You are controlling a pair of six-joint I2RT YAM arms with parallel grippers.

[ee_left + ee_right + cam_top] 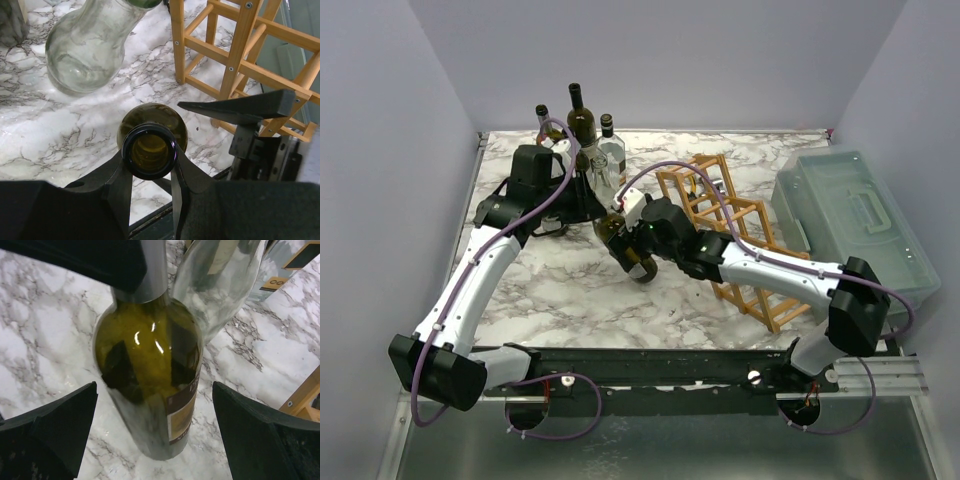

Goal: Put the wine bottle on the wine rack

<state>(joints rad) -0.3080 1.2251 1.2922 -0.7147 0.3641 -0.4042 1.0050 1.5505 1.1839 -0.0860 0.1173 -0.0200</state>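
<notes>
Wine bottle [150, 365] tilted over counter [40, 315], left of wine rack [239, 55] in top view. L gripper [150, 167] clamped on neck; R gripper [155, 412] wide, straddling body, not touching.

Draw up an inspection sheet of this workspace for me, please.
Surface: marble-patterned table, no spills seen.
Job's things: olive wine bottle held, not yet on the wooden wine rack.
Clutter: three bottles standing at the back; lidded plastic box on the right.
Claws: left claw shut on the bottle's neck; right claw open around its body.
Cables: purple cables along both arms.
Surroundings: plain pale walls.
</notes>
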